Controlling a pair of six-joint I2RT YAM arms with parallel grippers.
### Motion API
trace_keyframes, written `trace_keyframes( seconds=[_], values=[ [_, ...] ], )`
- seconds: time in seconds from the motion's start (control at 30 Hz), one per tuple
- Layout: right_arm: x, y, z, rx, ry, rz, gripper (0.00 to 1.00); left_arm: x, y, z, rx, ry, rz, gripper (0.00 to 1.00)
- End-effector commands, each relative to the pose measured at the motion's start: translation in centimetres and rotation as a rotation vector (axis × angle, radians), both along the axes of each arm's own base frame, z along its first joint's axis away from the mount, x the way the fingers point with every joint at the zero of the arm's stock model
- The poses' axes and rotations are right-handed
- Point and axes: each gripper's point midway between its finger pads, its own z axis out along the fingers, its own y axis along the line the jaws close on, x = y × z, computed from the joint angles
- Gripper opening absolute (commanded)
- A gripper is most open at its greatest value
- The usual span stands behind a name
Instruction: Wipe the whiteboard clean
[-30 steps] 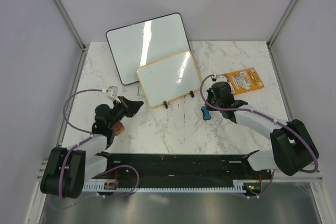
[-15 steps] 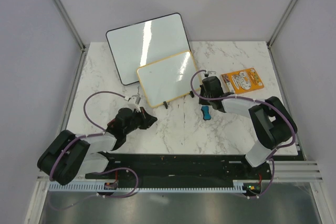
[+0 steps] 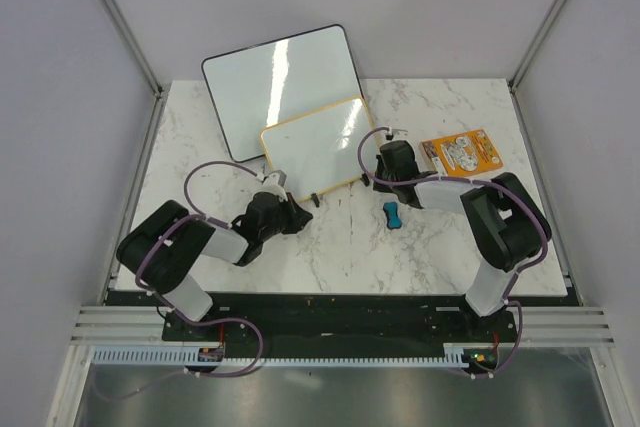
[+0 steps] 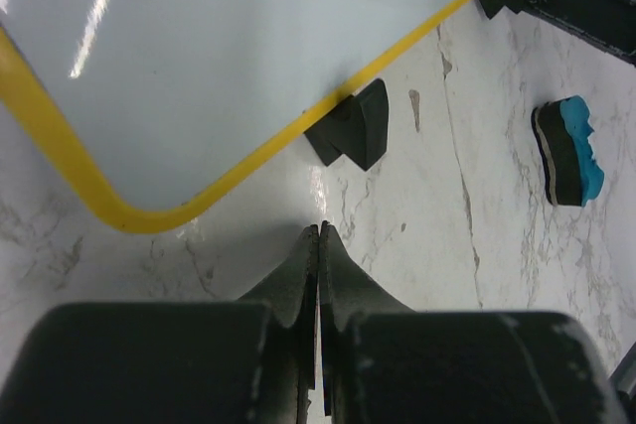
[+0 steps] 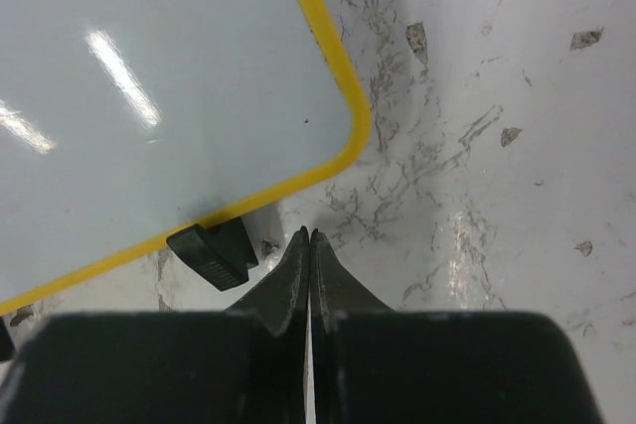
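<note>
The whiteboard [image 3: 318, 147] with the yellow frame stands tilted on small black feet near the table's middle; its surface looks blank. It also shows in the left wrist view [image 4: 199, 57] and the right wrist view [image 5: 149, 96]. My left gripper [image 3: 298, 217] is shut and empty, just in front of the board's near left corner. My right gripper [image 3: 380, 175] is shut and empty, beside the board's near right corner and its black foot [image 5: 212, 250]. A blue and black eraser [image 3: 393, 214] lies on the table in front of my right gripper, also in the left wrist view [image 4: 569, 151].
A larger black-framed whiteboard [image 3: 270, 82] leans behind the small one. An orange printed card [image 3: 461, 153] lies to the right of my right gripper. The marble table [image 3: 340, 247] ends at metal rails left and right.
My left gripper has moved right and down to the board's near left corner. My right gripper has moved left, closer to the board's right corner. The board and eraser have not moved.
</note>
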Motion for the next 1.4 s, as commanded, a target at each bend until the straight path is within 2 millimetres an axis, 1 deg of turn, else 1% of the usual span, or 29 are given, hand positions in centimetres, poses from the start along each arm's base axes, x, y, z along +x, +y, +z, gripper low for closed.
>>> trace_keyframes(
  seconds=[0.0, 0.07, 0.13, 0.23, 0.3, 0.33, 0.37, 0.43, 0.47, 0.6, 0.67, 0.73, 0.77, 0.8, 0.83, 0.87, 0.9, 0.93, 1.0, 1.03, 1.07, 1.1, 1.13, 1.17, 1.2, 1.23, 1.27, 1.3, 1.37],
  values=[
    [0.6, 1.8, 0.3, 0.059, -0.054, 0.018, 0.00, 2.0, -0.1, -0.2, -0.004, -0.011, 0.105, 0.02],
    [0.4, 2.2, 0.1, 0.069, -0.054, 0.024, 0.00, 2.3, 0.0, -0.8, 0.010, -0.009, 0.126, 0.02],
    [0.3, 3.2, 0.3, 0.083, -0.067, 0.047, 0.00, 2.6, 0.1, -1.1, 0.017, -0.008, 0.148, 0.02],
    [0.0, 4.2, 0.2, 0.081, -0.077, 0.064, 0.00, 2.9, 0.3, -1.1, 0.020, -0.015, 0.172, 0.02],
    [-0.3, 5.0, 0.3, 0.084, -0.082, 0.082, 0.00, 3.0, 0.5, -1.0, 0.020, -0.022, 0.190, 0.02],
    [-0.4, 5.3, 0.2, 0.080, -0.080, 0.089, 0.00, 3.3, 0.9, -0.9, 0.029, -0.032, 0.217, 0.02],
    [-0.8, 5.8, 0.1, 0.077, -0.080, 0.102, 0.00, 3.2, 1.1, -0.5, 0.027, -0.042, 0.233, 0.02],
    [-1.2, 6.2, 0.0, 0.074, -0.075, 0.109, 0.00, 3.5, 1.7, -0.2, 0.036, -0.059, 0.262, 0.02],
    [-1.6, 6.5, -0.1, 0.070, -0.072, 0.119, 0.00, 3.7, 1.6, 0.2, 0.042, -0.076, 0.256, 0.02],
    [-2.5, 5.9, -0.5, 0.060, -0.065, 0.094, 0.00, 3.8, 0.7, 0.7, 0.061, -0.093, 0.193, 0.02],
    [-3.2, 5.0, -0.5, 0.054, -0.060, 0.063, 0.00, 3.5, 0.5, 0.7, 0.069, -0.103, 0.156, 0.02],
    [-3.5, 3.5, 0.1, 0.029, -0.078, 0.011, 0.00, 2.9, -0.5, 1.7, 0.034, -0.141, 0.090, 0.02],
    [-3.9, 2.9, 0.2, 0.012, -0.071, -0.006, 0.00, 2.3, -0.5, 1.7, 0.044, -0.159, 0.060, 0.02],
    [-4.4, 2.2, 0.1, 0.003, -0.066, -0.019, 0.00, 1.7, -1.1, 2.7, 0.029, -0.186, 0.026, 0.02],
    [-4.4, 1.9, 1.4, 0.010, -0.094, -0.033, 0.00, 1.4, -1.4, 3.2, 0.029, -0.206, 0.010, 0.02],
    [-4.8, 1.6, 1.8, 0.012, -0.095, -0.036, 0.00, 0.8, -1.4, 3.4, 0.049, -0.228, -0.015, 0.02],
    [-5.3, 1.1, 1.9, 0.012, -0.094, -0.042, 0.00, -0.1, -2.1, 3.8, 0.053, -0.247, -0.050, 0.02],
    [-5.5, 1.0, 3.5, 0.034, -0.123, -0.041, 0.00, -0.6, -2.2, 4.8, 0.064, -0.276, -0.068, 0.06],
    [-6.2, 0.5, 4.4, 0.036, -0.129, -0.038, 0.00, -1.8, -3.0, 5.7, 0.072, -0.292, -0.115, 0.16],
    [-6.6, 0.3, 5.7, 0.047, -0.143, -0.033, 0.00, -2.2, -3.2, 6.6, 0.080, -0.308, -0.139, 0.31],
    [-6.9, 0.1, 6.2, 0.051, -0.150, -0.030, 0.00, -2.6, -3.5, 7.2, 0.077, -0.317, -0.162, 0.39],
    [-7.3, -0.1, 7.6, 0.067, -0.177, -0.023, 0.05, -3.3, -4.0, 7.6, 0.062, -0.318, -0.205, 0.52],
    [-7.8, -0.4, 7.9, 0.060, -0.171, -0.017, 0.11, -3.7, -4.1, 8.6, 0.054, -0.335, -0.231, 0.57],
    [-8.0, -0.6, 8.4, 0.063, -0.178, -0.015, 0.19, -3.8, -4.1, 9.0, 0.046, -0.343, -0.238, 0.64],
    [-8.4, -0.9, 9.6, 0.075, -0.206, -0.015, 0.32, -4.5, -4.4, 9.5, 0.024, -0.345, -0.271, 0.78],
    [-8.9, -1.4, 9.6, 0.057, -0.196, -0.008, 0.41, -4.6, -4.4, 10.6, 0.004, -0.365, -0.273, 0.81],
    [-9.1, -1.8, 10.0, 0.051, -0.207, -0.012, 0.50, -4.8, -4.1, 10.2, 0.023, -0.341, -0.272, 0.84],
    [-9.4, -2.2, 10.9, 0.056, -0.229, -0.015, 0.65, -4.9, -4.0, 10.4, 0.028, -0.339, -0.274, 0.87],
    [-10.1, -3.0, 11.2, 0.038, -0.231, -0.018, 0.78, -5.0, -3.3, 10.9, 0.049, -0.342, -0.259, 0.89]
  ],
)
